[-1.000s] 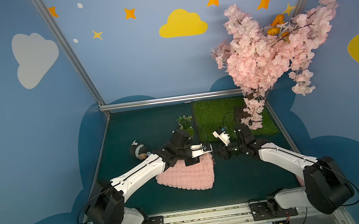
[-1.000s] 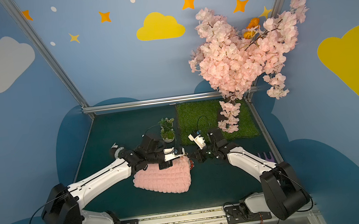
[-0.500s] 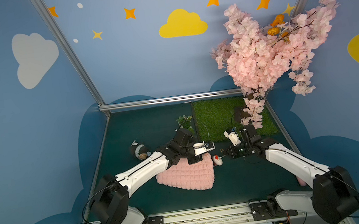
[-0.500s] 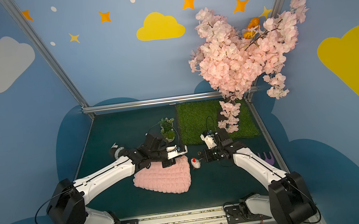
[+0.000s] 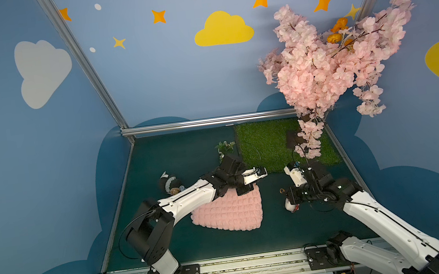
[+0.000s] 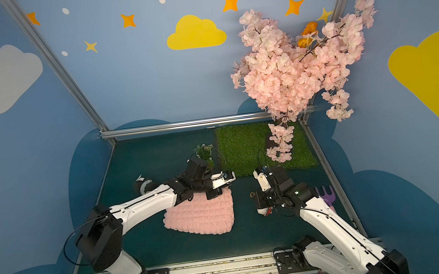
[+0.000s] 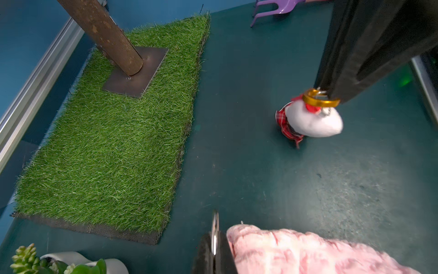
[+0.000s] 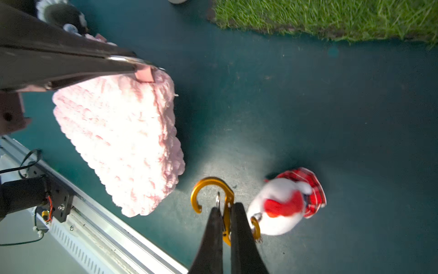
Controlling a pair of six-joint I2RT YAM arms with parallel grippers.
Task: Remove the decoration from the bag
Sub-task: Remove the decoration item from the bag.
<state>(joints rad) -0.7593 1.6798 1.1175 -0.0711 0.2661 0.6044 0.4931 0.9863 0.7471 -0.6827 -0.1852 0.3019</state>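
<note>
Decoration (image 8: 277, 213) farther from bag (image 8: 118, 132), at R fingertips (image 8: 212, 230)

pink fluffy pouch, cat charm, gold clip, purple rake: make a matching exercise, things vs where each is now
Things:
1. soft pink quilted fabric pouch
2. small white cat plush charm
3. gold metal carabiner clip
4. purple plastic rake

Places:
A. pinched in the right gripper
B. lying beside the right arm
C. corner held by the left gripper
D. chained to the clip, clear of the pouch

Pairs: 1-C, 2-D, 3-A, 4-B
</note>
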